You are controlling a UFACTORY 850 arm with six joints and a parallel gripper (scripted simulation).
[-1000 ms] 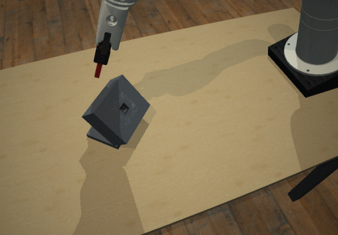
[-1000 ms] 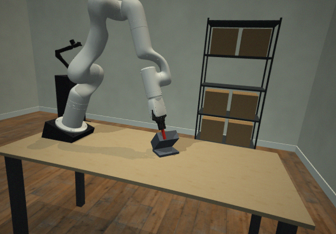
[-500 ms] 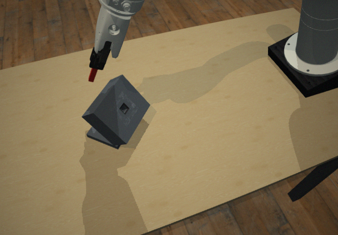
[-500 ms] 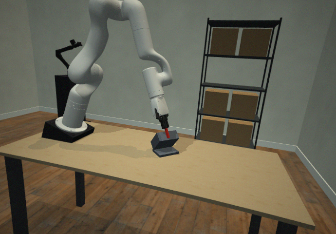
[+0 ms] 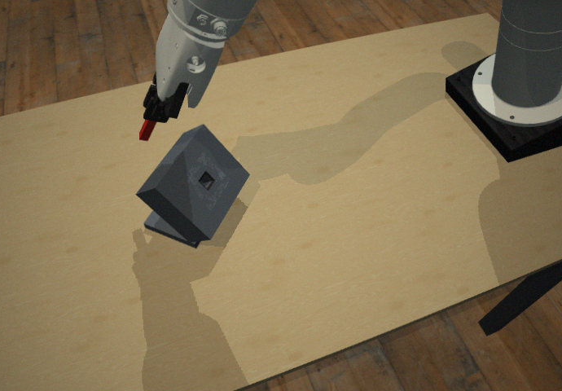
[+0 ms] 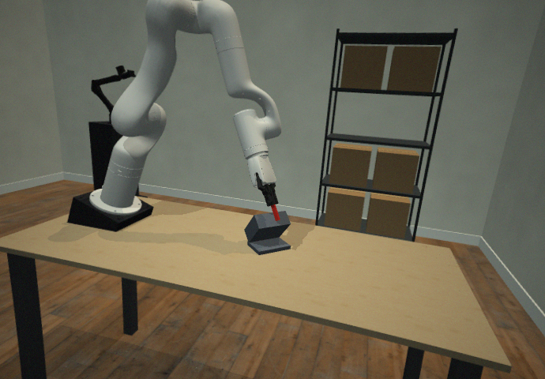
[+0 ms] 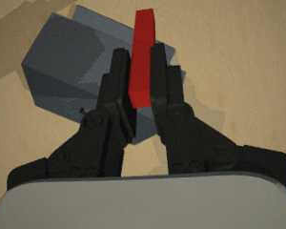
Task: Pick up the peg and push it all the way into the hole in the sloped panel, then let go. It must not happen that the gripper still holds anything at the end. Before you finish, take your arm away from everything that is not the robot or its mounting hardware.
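Note:
My gripper (image 5: 161,108) is shut on the red peg (image 5: 146,130) and holds it in the air, tilted, with its free end pointing down. The dark grey sloped panel (image 5: 194,182) stands on the table on a flat base, with a small square hole (image 5: 206,178) in its face. In the top view the peg hangs left of the panel's top corner, apart from the hole. In the exterior view the peg (image 6: 275,212) is just above the panel (image 6: 267,230). In the wrist view the peg (image 7: 143,57) sticks out between the fingers over the panel (image 7: 86,71); the hole is hidden there.
The arm's base (image 5: 524,87) stands on a black plate at the table's far right. A black shelf with brown boxes (image 6: 382,133) stands behind the table. A small black stand (image 6: 103,133) is behind the base.

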